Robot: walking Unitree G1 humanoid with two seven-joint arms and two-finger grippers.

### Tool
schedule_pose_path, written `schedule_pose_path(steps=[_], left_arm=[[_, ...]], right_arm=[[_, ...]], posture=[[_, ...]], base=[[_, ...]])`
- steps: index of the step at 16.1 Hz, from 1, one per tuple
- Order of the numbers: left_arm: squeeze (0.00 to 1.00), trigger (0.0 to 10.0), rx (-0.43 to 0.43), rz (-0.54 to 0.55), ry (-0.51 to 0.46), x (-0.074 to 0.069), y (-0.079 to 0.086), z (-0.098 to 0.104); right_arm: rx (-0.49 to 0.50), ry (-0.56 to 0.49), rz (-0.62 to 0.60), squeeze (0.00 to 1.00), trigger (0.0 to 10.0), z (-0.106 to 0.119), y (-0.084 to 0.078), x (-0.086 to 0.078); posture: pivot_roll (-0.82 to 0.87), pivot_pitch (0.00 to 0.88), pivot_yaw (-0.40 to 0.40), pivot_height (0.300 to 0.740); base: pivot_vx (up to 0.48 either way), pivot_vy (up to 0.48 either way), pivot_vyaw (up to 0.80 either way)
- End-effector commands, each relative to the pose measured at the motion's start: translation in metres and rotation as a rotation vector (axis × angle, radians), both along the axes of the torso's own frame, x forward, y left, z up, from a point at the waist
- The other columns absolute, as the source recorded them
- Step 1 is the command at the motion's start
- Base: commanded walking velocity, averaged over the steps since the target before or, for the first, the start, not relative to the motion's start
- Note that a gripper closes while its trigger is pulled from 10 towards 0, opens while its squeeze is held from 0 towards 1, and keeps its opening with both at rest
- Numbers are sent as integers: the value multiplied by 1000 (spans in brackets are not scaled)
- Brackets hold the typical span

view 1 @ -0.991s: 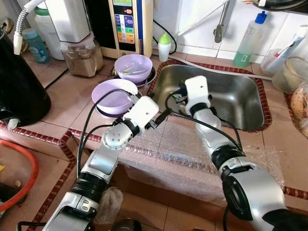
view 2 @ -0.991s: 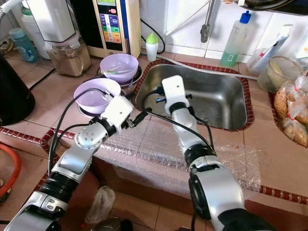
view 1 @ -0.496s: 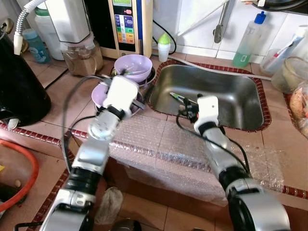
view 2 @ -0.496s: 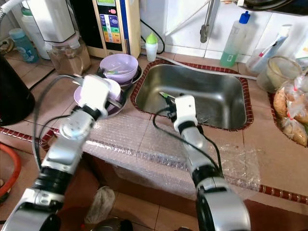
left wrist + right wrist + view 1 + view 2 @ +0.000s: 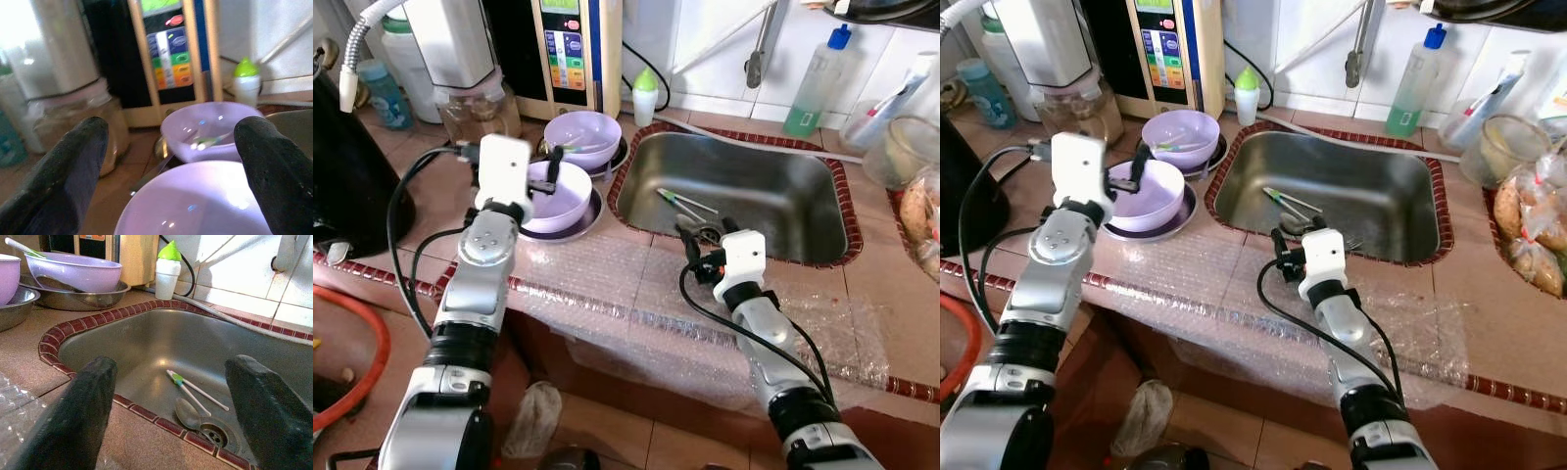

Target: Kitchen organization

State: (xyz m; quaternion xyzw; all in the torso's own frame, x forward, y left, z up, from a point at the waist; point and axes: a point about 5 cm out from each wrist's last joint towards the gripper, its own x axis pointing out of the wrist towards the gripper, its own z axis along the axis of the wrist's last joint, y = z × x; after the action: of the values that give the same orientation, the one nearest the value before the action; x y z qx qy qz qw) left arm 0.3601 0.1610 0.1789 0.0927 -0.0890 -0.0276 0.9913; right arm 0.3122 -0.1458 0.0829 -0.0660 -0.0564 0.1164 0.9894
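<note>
Lilac plastic bowl (image 5: 555,185) sitting in a steel dish on the tiled counter (image 5: 421,211), just left of the sink (image 5: 803,211), with a second lilac bowl (image 5: 586,136) behind it holding a green-handled utensil. Left gripper (image 5: 176,147) poised just above the near bowl, fingers (image 5: 73,161) spread wide to either side of its rim and holding nothing. Right gripper (image 5: 171,406) low at the sink's front edge, fingers apart and empty, looking down on a spoon (image 5: 190,414) by the drain and two green-tipped sticks (image 5: 188,389) beside it on the basin floor. Judged an early sorting step: dishes gathered left, utensils not yet lifted out. Next move likely calls for lowering the left fingers over the bowl's rim and pinching, or for reaching the right into the basin toward the flat-lying spoon, awkward to pinch off steel.
</note>
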Motion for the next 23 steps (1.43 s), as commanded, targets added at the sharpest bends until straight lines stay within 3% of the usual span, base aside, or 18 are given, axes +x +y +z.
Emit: schedule_pose_path(steps=[1, 5, 9, 10, 12, 15, 18, 19, 20, 23], left_arm=[[1000, 10000, -28, 49, 12, 4, 8, 2], [1000, 10000, -64, 151, 102, 8, 27, -12], [1000, 10000, -121, 193, 171, 8, 34, -24], [584, 10000, -127, 188, 182, 8, 34, -25], [0, 10000, -146, 182, 229, 8, 33, -31], [0, 10000, -183, 167, 339, 8, 29, -45], [0, 9725, -226, 140, 351, 9, 24, -46], [0, 4039, -251, 126, 368, 10, 22, -47], [0, 0, -274, 105, 386, 11, 19, -48], [0, 0, -318, 106, 415, 12, 20, -49]], right_arm=[[-5, 4, 4, 1000, 10000, 2, 0, -1], [-9, 10, 12, 1000, 10000, 3, 3, -6], [-10, 20, 31, 1000, 10000, 2, 7, -8], [-12, 21, 36, 1000, 10000, 3, 8, -8], [-12, 24, 39, 1000, 10000, 3, 7, -8], [-16, 31, 38, 1000, 10000, 4, 8, -9], [-15, 33, 41, 1000, 10000, 4, 10, -9], [-15, 34, 42, 1000, 10000, 4, 11, -9], [-16, 35, 44, 1000, 10000, 4, 11, -8], [-17, 36, 44, 1000, 10000, 4, 13, -8]], posture=[[-21, 0, 44, 740], [-26, 0, 41, 740], [-25, 0, 36, 740], [-25, 0, 36, 740], [-25, 0, 36, 740], [-23, 0, 35, 740], [-22, 0, 36, 740], [-21, 0, 36, 740], [-21, 0, 36, 740], [-21, 0, 40, 740]], base=[[0, 0, 0], [0, 0, 0], [0, 0, 0], [0, 0, 0], [0, 0, 0], [0, 0, 0], [0, 0, 0], [0, 0, 0], [0, 0, 0], [0, 0, 0]])
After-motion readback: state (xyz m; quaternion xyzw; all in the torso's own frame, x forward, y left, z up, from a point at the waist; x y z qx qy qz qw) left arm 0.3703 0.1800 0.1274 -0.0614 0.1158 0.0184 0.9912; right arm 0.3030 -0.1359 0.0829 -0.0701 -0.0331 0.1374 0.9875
